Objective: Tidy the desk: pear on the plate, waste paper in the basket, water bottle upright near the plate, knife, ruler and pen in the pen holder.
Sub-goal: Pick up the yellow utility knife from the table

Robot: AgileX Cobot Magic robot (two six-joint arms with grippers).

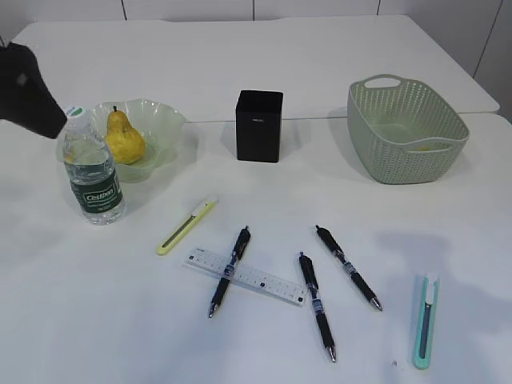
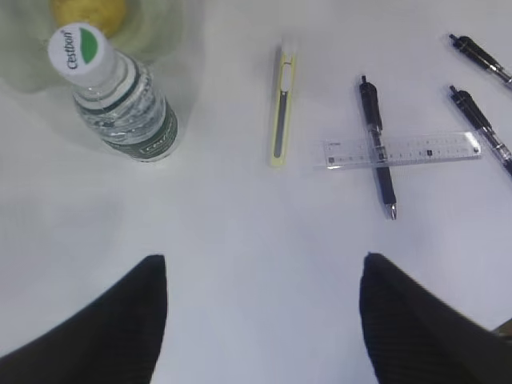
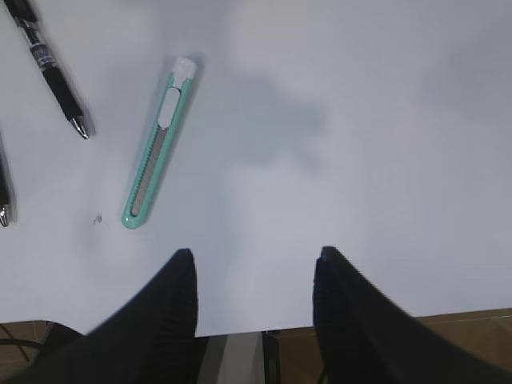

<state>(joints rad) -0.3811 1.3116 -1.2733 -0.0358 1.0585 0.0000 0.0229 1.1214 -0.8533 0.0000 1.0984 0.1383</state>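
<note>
Clear plastic water bottle (image 1: pixel 92 172) – ribbed, green label, white cap – stands upright just beside the frosted wavy plate (image 1: pixel 164 128) holding the yellow pear (image 1: pixel 124 138); both grippers' fingers apart, empty.

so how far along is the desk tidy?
Done: pear on the plate, water bottle upright beside it. In hand: nothing; both grippers are open and empty. Left: yellow knife, green knife, ruler and three pens, all outside the pen holder.
</note>
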